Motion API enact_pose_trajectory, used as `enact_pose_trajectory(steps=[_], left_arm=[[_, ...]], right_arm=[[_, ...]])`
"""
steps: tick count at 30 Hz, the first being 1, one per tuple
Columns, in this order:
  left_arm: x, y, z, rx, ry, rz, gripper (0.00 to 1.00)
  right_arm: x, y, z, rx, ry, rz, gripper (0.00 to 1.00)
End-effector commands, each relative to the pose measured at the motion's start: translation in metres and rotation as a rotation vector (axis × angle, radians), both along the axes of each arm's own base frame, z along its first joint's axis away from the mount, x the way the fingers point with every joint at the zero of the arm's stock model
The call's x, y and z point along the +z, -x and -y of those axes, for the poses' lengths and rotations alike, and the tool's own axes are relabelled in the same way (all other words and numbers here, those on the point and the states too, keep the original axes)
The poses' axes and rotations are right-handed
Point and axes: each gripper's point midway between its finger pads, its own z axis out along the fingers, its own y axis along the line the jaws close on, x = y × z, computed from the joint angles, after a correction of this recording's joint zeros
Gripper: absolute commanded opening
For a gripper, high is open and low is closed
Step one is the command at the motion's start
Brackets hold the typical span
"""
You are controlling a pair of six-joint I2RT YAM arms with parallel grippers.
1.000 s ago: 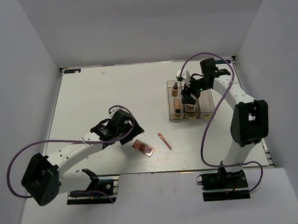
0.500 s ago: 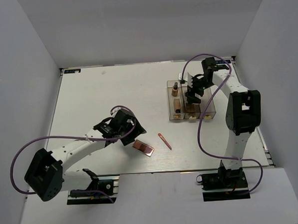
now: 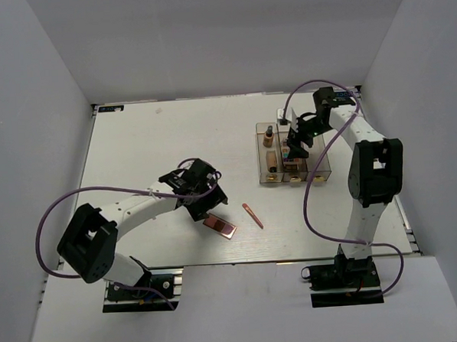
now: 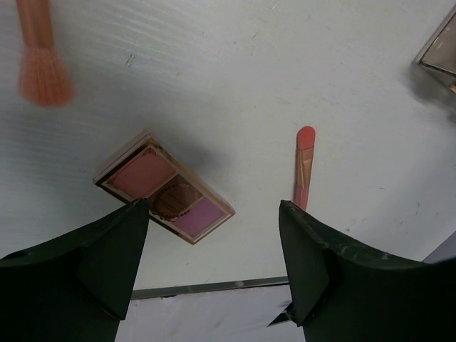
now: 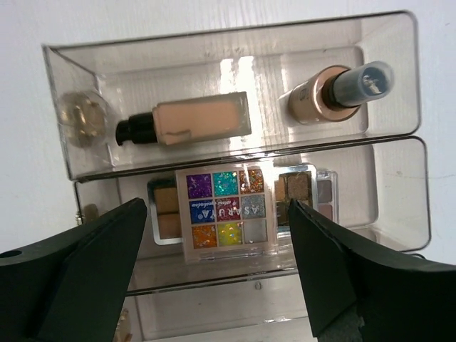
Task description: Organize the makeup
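Right arm (image 3: 374,175): folded upright just right of the clear box (image 3: 319,165), forearm reaching over it. Right gripper (image 3: 294,142) hangs above the box's middle compartment, pointing down, jaws spread wide with nothing between them. Left arm (image 3: 138,210): stretched low, well left of the box and nearer the bases; left gripper (image 3: 207,210) tilted downward, jaws wide, holding nothing.
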Motion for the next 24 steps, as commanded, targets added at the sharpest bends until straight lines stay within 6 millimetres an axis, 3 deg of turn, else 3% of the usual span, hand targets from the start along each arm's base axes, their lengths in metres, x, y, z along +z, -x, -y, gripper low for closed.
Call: enact_pose_trajectory(steps=[1, 10, 24], left_arm=[[0.013, 0.001, 0.001, 0.013, -0.006, -0.015, 0.83], [0.003, 0.018, -0.007, 0.034, -0.119, -0.176, 0.83], [-0.038, 0.033, 0.004, 0.068, -0.142, -0.361, 0.80]], right_arm=[[0.066, 0.004, -0.011, -0.017, -0.149, 0.072, 0.85], [0.095, 0.030, -0.025, -0.060, -0.313, 0.065, 0.84], [0.091, 0.051, -0.031, -0.085, -0.385, 0.021, 0.85]])
